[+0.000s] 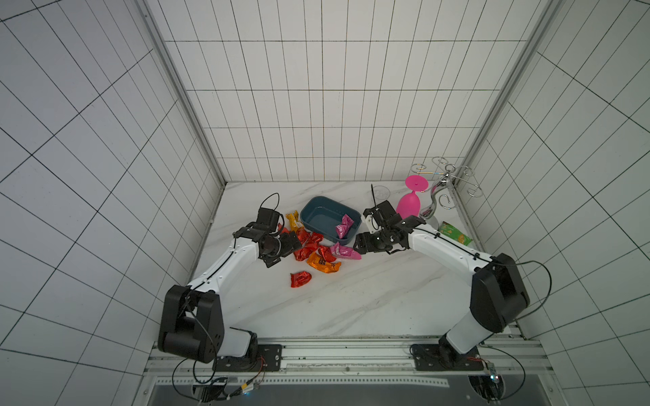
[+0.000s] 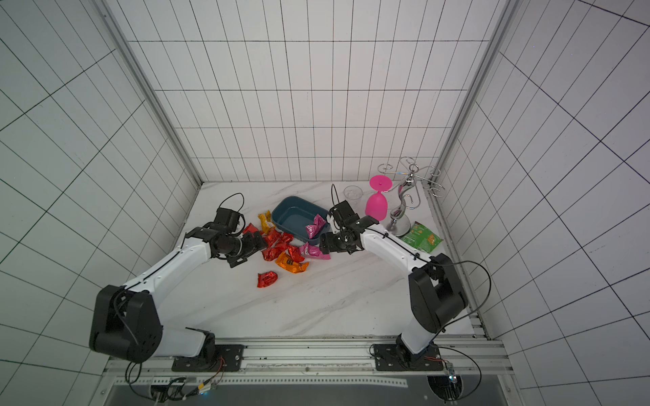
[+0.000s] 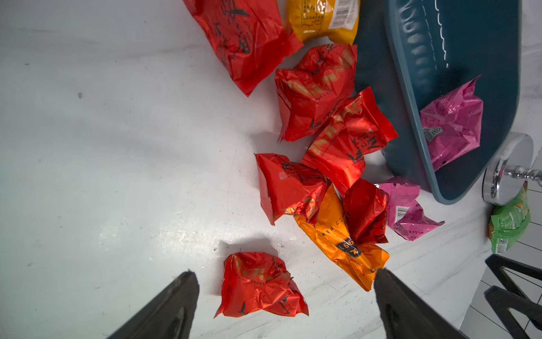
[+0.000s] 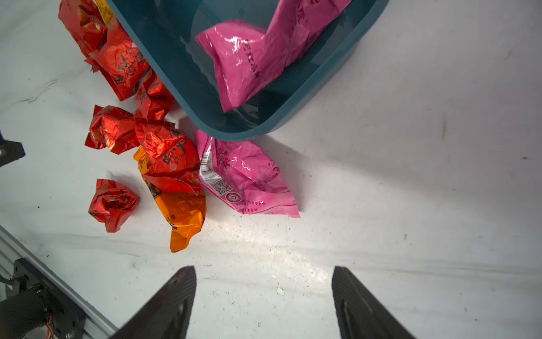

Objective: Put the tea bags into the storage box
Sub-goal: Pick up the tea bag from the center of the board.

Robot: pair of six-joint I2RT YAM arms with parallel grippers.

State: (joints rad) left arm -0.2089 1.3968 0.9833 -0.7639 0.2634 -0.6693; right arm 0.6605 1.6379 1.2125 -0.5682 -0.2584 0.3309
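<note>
The dark teal storage box lies at the back middle of the table. One pink tea bag leans inside it against its right wall. Outside, a second pink tea bag lies at the box's near corner, beside a heap of red tea bags and an orange one. A yellow one lies left of the box and a lone red one nearer the front. My left gripper hovers open, the lone red bag showing below between its fingers. My right gripper is open over bare table, holding nothing.
An upturned pink goblet, a clear cup and a chrome glass rack stand at the back right. A green packet lies by the right wall. Tiled walls close in three sides.
</note>
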